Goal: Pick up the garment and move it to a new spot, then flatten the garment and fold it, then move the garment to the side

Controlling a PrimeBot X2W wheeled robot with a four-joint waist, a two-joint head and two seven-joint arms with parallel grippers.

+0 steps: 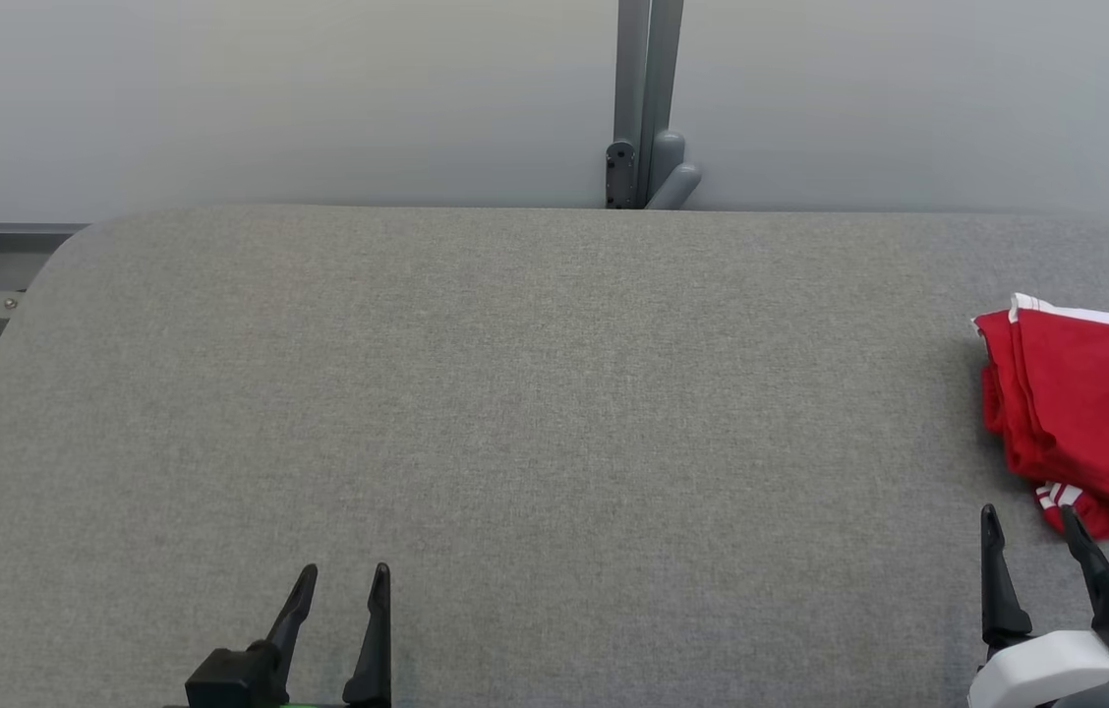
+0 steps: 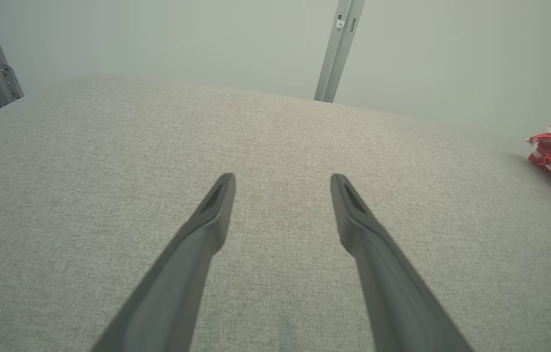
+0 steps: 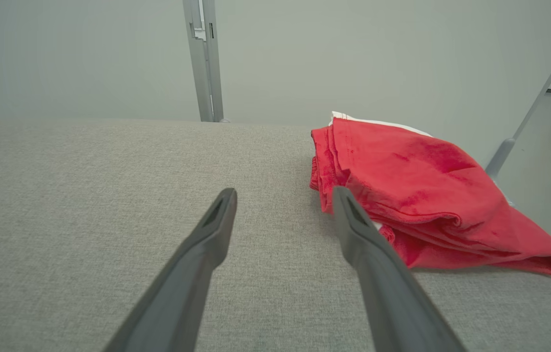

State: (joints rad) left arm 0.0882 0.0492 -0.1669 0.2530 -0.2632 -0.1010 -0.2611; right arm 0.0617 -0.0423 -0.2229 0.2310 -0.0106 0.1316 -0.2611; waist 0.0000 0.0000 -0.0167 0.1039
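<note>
Lying bunched on woven grey table [image 1: 515, 393]: red garment [image 1: 1085, 413] (white-striped, perhaps folded).

Grey fabric table [image 1: 515, 413]; grey metal post [image 1: 646, 103] against pale wall [image 1: 269, 98].

- We see a grey fabric-covered table [image 1: 515, 413] with rounded far corners.
- On it, near its right edge, lies a folded red garment [image 1: 1085, 413] with white stripes.
</note>
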